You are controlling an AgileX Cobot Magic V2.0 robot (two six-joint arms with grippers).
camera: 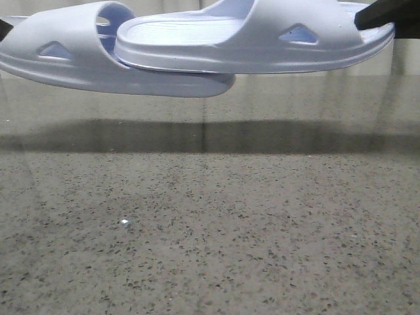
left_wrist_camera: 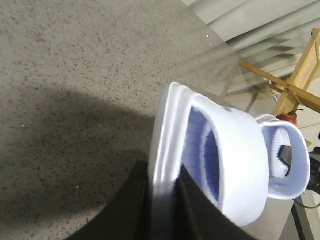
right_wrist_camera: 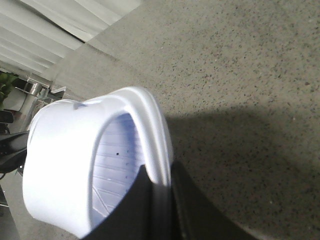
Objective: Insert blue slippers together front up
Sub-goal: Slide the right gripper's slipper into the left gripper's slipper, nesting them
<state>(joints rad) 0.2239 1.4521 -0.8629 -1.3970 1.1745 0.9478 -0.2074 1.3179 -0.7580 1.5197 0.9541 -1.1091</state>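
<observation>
Both blue slippers hang in the air over the table, at the top of the front view. The left slipper [camera: 65, 56] and the right slipper [camera: 262, 36] overlap end to end. The right one's inner end lies over the left one's footbed at its strap opening; how far it is under the strap I cannot tell. My left gripper [left_wrist_camera: 163, 169] is shut on the left slipper's [left_wrist_camera: 235, 165] sole edge; only a dark sliver of it shows in the front view [camera: 3, 27]. My right gripper [right_wrist_camera: 159, 169] is shut on the right slipper's [right_wrist_camera: 65, 165] sole edge, and is dark at the front view's top right [camera: 388, 16].
The speckled grey stone tabletop [camera: 210, 236] lies below, with the slippers' shadow across it and a small white speck [camera: 125, 223]. A wooden frame [left_wrist_camera: 295, 85] and a pale ribbed wall stand beyond the table's far edge. A plant [right_wrist_camera: 5, 85] shows at the side.
</observation>
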